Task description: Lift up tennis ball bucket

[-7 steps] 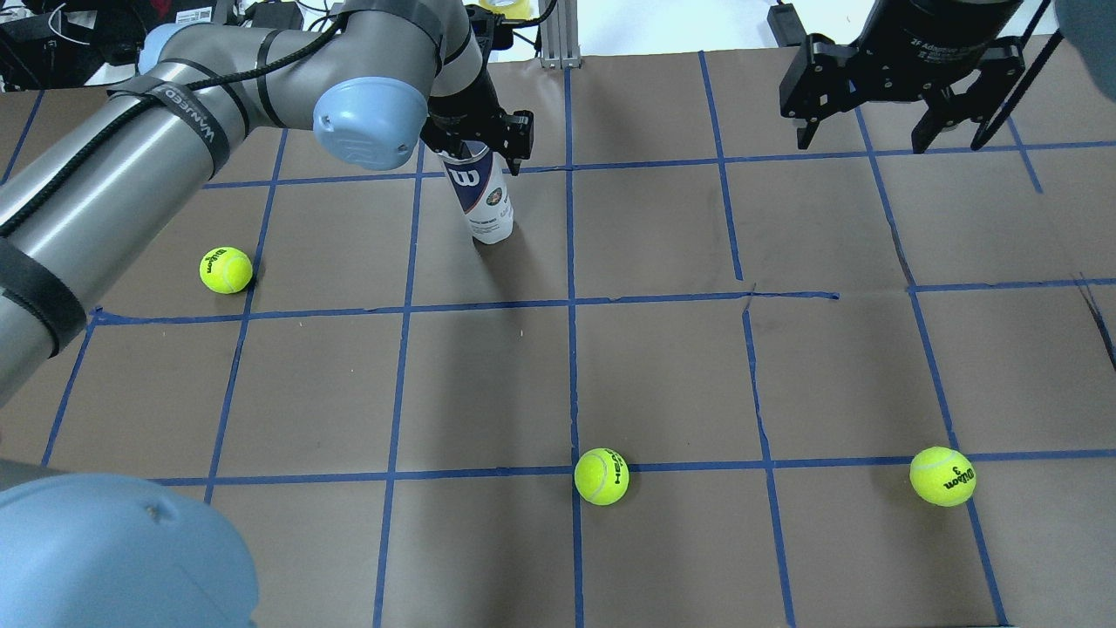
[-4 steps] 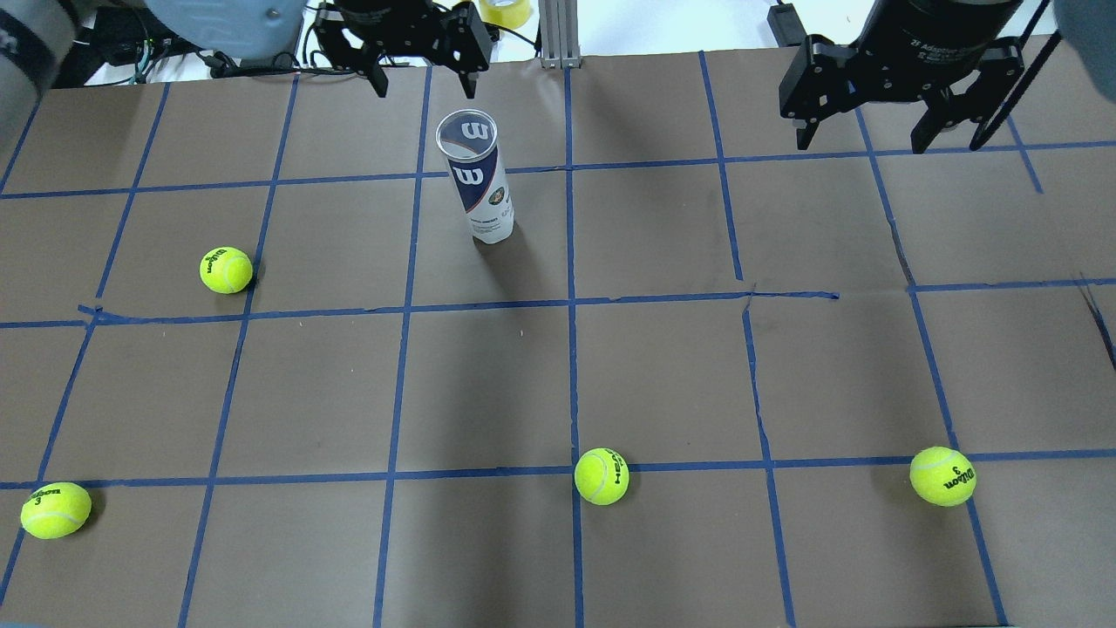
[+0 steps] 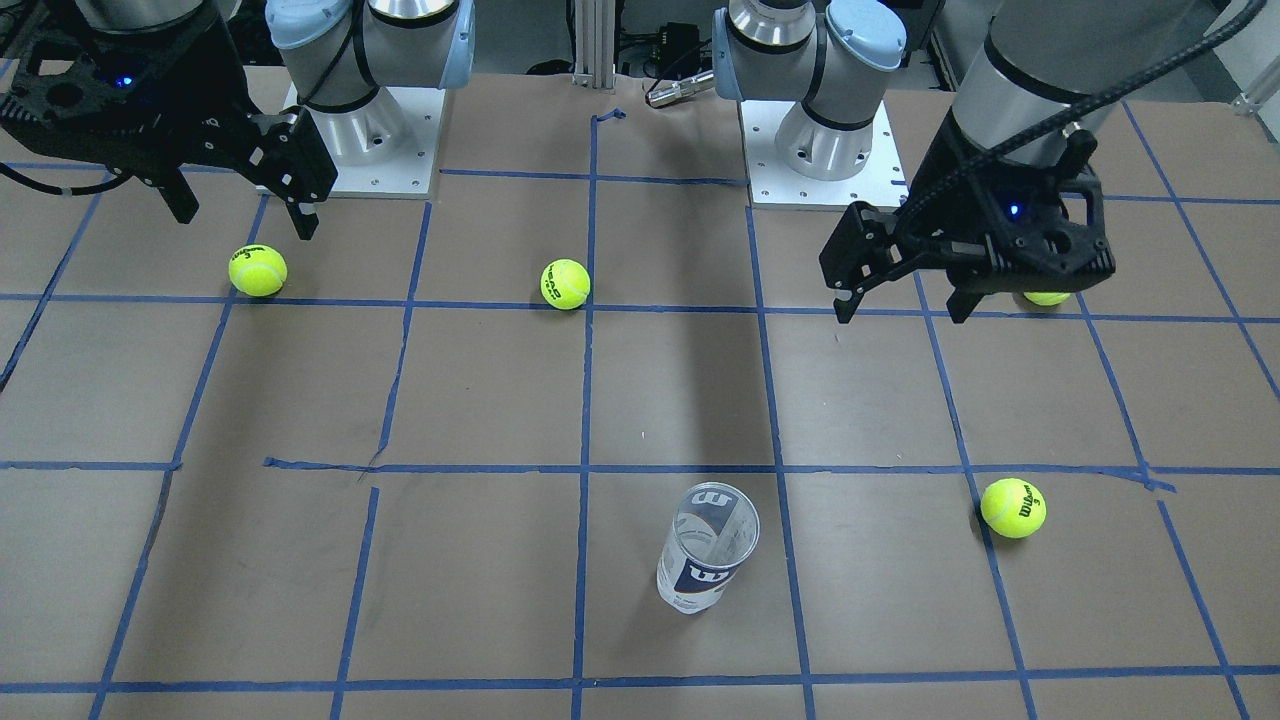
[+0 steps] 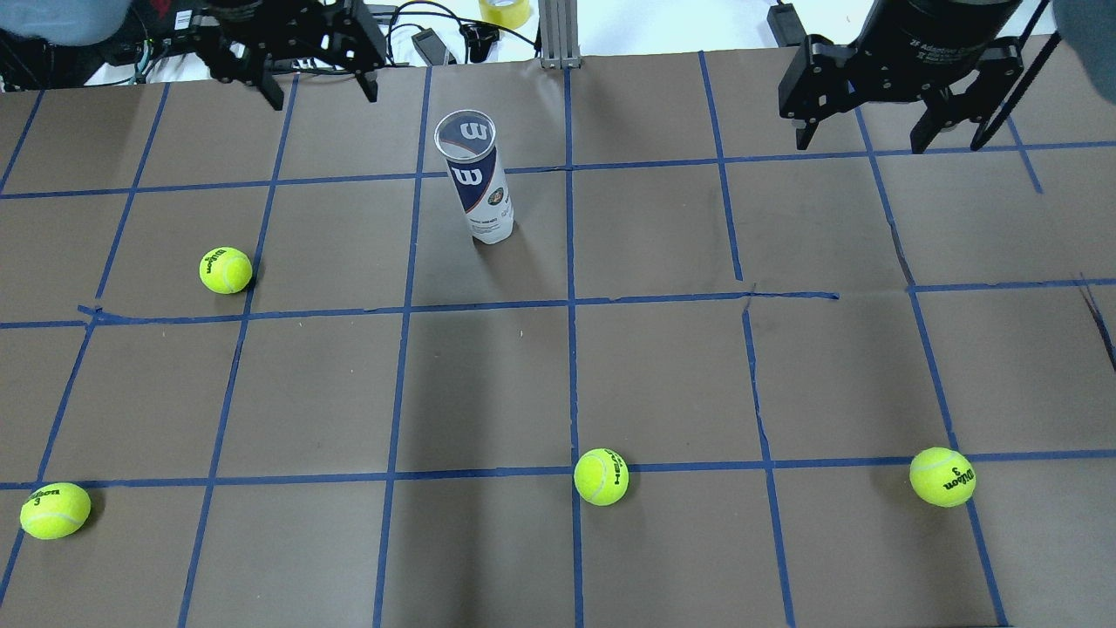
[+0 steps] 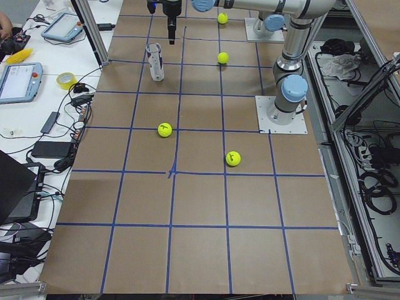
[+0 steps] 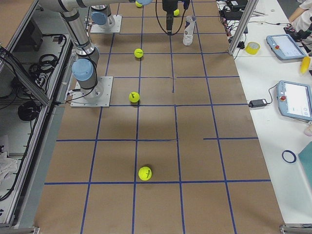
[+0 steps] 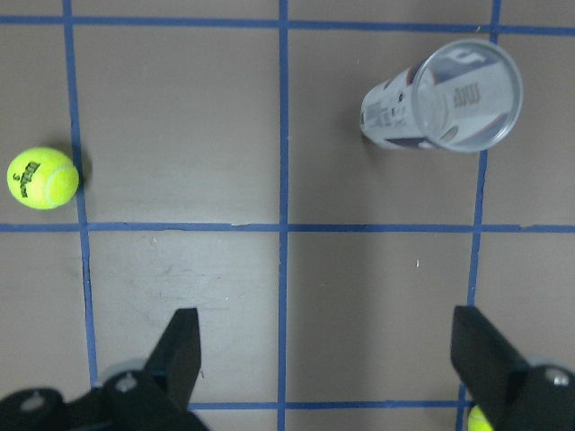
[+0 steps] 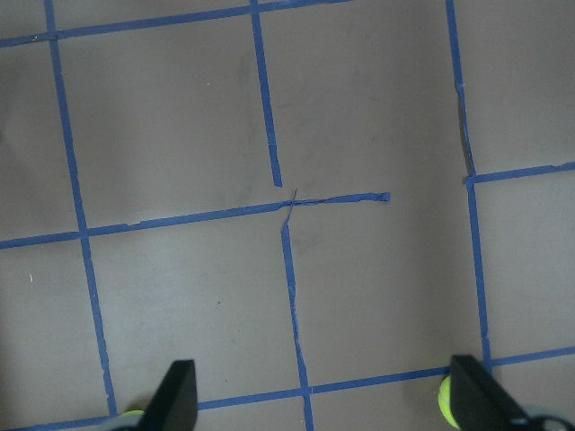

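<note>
The tennis ball bucket (image 4: 475, 183) is a clear can with a white-and-navy "W" label. It stands upright and open-topped on the brown table, and nothing touches it. It also shows in the front view (image 3: 705, 550) and at the upper right of the left wrist view (image 7: 445, 99). My left gripper (image 4: 324, 96) is open and empty, raised above the table, behind and to the left of the can; the front view (image 3: 900, 310) shows it too. My right gripper (image 4: 859, 139) is open and empty, raised over the far right of the table.
Several yellow-green tennis balls lie about the table: one left of the can (image 4: 226, 269), one at the near left (image 4: 55, 510), one at the near middle (image 4: 601, 476), one at the near right (image 4: 942, 476). An aluminium post (image 4: 551, 35) stands behind the can.
My left gripper was around the can's top a second ago. It has since risen and moved back and to the left. The can stays standing in place.
</note>
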Robot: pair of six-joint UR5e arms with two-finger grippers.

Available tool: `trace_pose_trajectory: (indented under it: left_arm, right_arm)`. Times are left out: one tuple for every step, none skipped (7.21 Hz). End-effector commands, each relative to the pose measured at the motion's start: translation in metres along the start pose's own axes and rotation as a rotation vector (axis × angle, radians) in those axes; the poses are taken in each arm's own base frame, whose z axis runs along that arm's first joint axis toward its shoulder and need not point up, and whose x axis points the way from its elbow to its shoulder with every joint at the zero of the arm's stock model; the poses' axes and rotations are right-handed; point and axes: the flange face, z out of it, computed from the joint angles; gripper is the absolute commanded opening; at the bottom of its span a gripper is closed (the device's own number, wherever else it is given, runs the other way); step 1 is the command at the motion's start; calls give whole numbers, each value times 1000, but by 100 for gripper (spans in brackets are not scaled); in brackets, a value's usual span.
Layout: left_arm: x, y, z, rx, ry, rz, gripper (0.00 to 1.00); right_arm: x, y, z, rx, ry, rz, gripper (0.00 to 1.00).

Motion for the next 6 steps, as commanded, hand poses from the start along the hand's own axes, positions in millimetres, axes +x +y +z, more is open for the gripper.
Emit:
trace_pose_trajectory:
  left_arm:
    - [-18, 22, -1, -17, -40, -21, 100]
    - [-30, 29, 8, -38, -43, -30, 100]
    - [-29, 42, 7, -39, -41, 2, 100]
    - [-27, 53, 6, -48, -28, 18, 100]
    - [-26, 61, 7, -52, -26, 37, 100]
    - [-26, 64, 13, -64, -22, 35, 100]
  right_arm:
    - [0, 0, 0, 1, 1, -1, 100]
    - [0, 0, 1, -2, 0, -1, 100]
    - [0, 1, 1, -3, -1, -1, 100]
    - [1, 0, 2, -4, 1, 1, 100]
    - [0, 1, 1, -3, 0, -1, 100]
    - [-1, 1, 2, -4, -3, -4, 100]
